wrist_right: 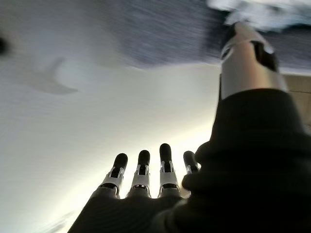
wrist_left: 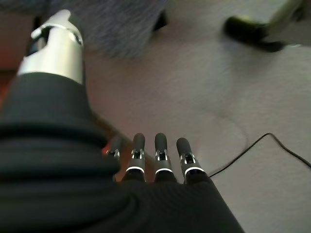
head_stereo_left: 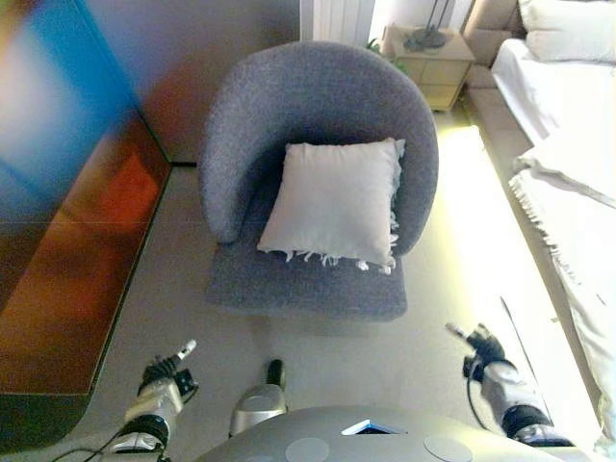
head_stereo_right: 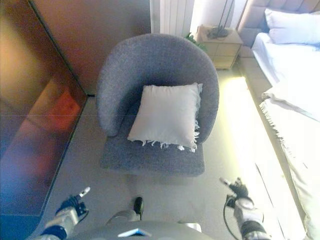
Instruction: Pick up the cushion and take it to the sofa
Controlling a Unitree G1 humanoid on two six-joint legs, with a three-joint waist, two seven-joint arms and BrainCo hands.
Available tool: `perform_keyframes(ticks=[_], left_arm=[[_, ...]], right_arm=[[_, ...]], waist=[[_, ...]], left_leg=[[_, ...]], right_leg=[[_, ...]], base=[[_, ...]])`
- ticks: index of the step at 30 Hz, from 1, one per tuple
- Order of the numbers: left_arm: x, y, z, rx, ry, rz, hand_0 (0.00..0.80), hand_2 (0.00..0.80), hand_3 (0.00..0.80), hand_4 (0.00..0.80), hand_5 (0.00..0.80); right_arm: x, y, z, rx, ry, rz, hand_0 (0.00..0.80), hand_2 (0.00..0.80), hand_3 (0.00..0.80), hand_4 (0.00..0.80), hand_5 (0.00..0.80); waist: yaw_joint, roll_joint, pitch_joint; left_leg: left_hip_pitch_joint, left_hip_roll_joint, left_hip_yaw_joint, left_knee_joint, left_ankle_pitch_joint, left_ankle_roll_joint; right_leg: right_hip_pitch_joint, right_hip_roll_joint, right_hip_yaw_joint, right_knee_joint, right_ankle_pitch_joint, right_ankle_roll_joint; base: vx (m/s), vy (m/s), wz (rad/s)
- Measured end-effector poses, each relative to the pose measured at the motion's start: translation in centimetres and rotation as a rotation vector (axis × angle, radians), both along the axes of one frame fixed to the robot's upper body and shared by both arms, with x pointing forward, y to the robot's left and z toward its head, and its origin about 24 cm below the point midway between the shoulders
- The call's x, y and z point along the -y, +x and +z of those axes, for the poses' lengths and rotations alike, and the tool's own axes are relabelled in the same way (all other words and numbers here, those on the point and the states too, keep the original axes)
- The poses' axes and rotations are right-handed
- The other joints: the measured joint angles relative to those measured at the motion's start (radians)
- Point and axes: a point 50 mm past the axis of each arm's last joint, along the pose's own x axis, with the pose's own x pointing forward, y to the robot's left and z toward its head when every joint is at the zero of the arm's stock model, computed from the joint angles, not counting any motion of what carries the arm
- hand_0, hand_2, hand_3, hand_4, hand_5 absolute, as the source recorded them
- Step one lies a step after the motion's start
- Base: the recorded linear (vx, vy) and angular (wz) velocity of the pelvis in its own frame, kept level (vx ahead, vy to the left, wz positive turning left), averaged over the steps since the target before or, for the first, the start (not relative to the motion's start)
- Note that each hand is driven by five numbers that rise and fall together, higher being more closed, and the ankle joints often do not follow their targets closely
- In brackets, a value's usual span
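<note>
A white square cushion (head_stereo_left: 334,204) with a fringed edge leans on the seat of a round grey armchair (head_stereo_left: 289,106) straight ahead. My left hand (head_stereo_left: 166,372) is low at the lower left, fingers straight, holding nothing. My right hand (head_stereo_left: 481,346) is low at the lower right, fingers straight, holding nothing. Both hands are well short of the chair, over the floor. The left wrist view shows its fingers (wrist_left: 163,155) straight over grey floor. The right wrist view shows its fingers (wrist_right: 142,170) straight, with the chair's front edge (wrist_right: 165,34) beyond.
A bed (head_stereo_left: 568,164) with white bedding and a fringed throw runs along the right. A light wooden bedside table (head_stereo_left: 428,63) stands behind the chair. A glossy dark panel (head_stereo_left: 67,192) lines the left. Pale floor (head_stereo_left: 452,279) lies between chair and bed.
</note>
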Motion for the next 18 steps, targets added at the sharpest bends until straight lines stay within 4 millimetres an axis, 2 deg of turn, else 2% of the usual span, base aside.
perform_keyframes(ticks=[4,5,6,7,8,9,10,13,18], left_arm=[[2.0,-4.8,-1.7,-0.224,-0.043,-0.062,0.0,0.0,0.0,0.0,0.0],[2.6,-5.9,-2.0,-0.276,-0.076,-0.053,0.0,0.0,0.0,0.0,0.0],[3.1,-6.8,-2.2,-0.323,-0.097,-0.052,0.0,0.0,0.0,0.0,0.0],[3.4,-7.3,-2.2,-0.356,-0.108,-0.058,0.0,0.0,0.0,0.0,0.0],[3.7,-7.8,-2.3,-0.377,-0.115,-0.066,0.0,0.0,0.0,0.0,0.0],[3.8,-8.1,-2.4,-0.388,-0.121,-0.064,0.0,0.0,0.0,0.0,0.0],[3.9,-8.3,-2.4,-0.396,-0.124,-0.063,0.0,0.0,0.0,0.0,0.0],[3.9,-8.2,-2.4,-0.398,-0.125,-0.069,0.0,0.0,0.0,0.0,0.0],[4.4,-8.0,-2.5,-0.412,-0.146,-0.082,0.0,0.0,0.0,0.0,0.0]], right_arm=[[-1.9,-3.5,-1.7,-0.189,0.055,0.039,0.0,0.0,0.0,0.0,0.0],[-2.0,-4.1,-1.9,-0.224,0.061,0.049,0.0,0.0,0.0,0.0,0.0],[-2.3,-4.8,-2.1,-0.257,0.069,0.073,0.0,0.0,0.0,0.0,0.0],[-2.5,-5.5,-2.3,-0.293,0.071,0.101,0.0,0.0,0.0,0.0,0.0],[-2.7,-6.0,-2.4,-0.32,0.074,0.124,0.0,0.0,0.0,0.0,0.0],[-2.9,-6.4,-2.5,-0.341,0.077,0.138,0.0,0.0,0.0,0.0,0.0],[-3.3,-6.6,-2.6,-0.355,0.088,0.145,0.0,0.0,0.0,0.0,0.0],[-4.6,-7.3,-3.0,-0.388,0.131,0.15,0.0,0.0,0.0,0.0,0.0],[-4.9,-7.2,-3.0,-0.405,0.132,0.187,0.0,0.0,0.0,0.0,0.0]], waist=[[0.002,0.032,-0.042],[0.002,0.031,-0.047],[0.0,0.029,-0.055],[0.009,0.019,-0.058],[0.008,0.023,-0.061],[0.002,0.032,-0.066],[0.001,0.032,-0.067],[0.0,0.022,-0.067],[0.0,0.021,-0.07]], left_leg=[[-0.007,0.02,0.009,-0.001,0.004,-0.009],[-0.007,0.024,0.012,-0.001,-0.001,-0.016],[-0.002,0.025,0.017,-0.001,-0.017,-0.036],[0.0,0.018,0.017,0.037,-0.011,-0.024],[0.004,0.023,0.015,0.069,-0.037,-0.017],[0.018,0.026,0.012,0.04,-0.041,-0.017],[0.038,0.024,0.012,0.001,-0.018,-0.022],[0.05,0.02,0.011,0.001,-0.018,-0.022],[0.053,0.036,0.011,0.0,-0.023,-0.025]], right_leg=[[-0.006,0.02,0.014,-0.001,0.0,-0.008],[-0.008,0.02,0.014,-0.002,0.003,-0.018],[-0.011,0.016,0.012,-0.003,0.005,-0.023],[-0.011,-0.002,0.001,-0.002,0.008,-0.023],[-0.009,-0.001,0.001,0.0,0.009,-0.019],[-0.005,0.01,0.003,0.005,0.015,-0.006],[-0.002,0.009,0.007,0.005,0.013,-0.003],[0.007,0.005,0.014,0.004,0.011,0.001],[0.007,0.016,0.017,0.003,0.007,-0.011]], base=[[-0.056,-0.039,-0.05],[-0.032,-0.019,-0.06],[-0.039,-0.015,-0.08],[-0.035,-0.008,-0.1],[-0.053,-0.005,-0.01],[-0.045,0.0,0.05],[-0.06,0.001,0.07],[-0.051,0.002,-0.04],[-0.014,0.004,0.0]])
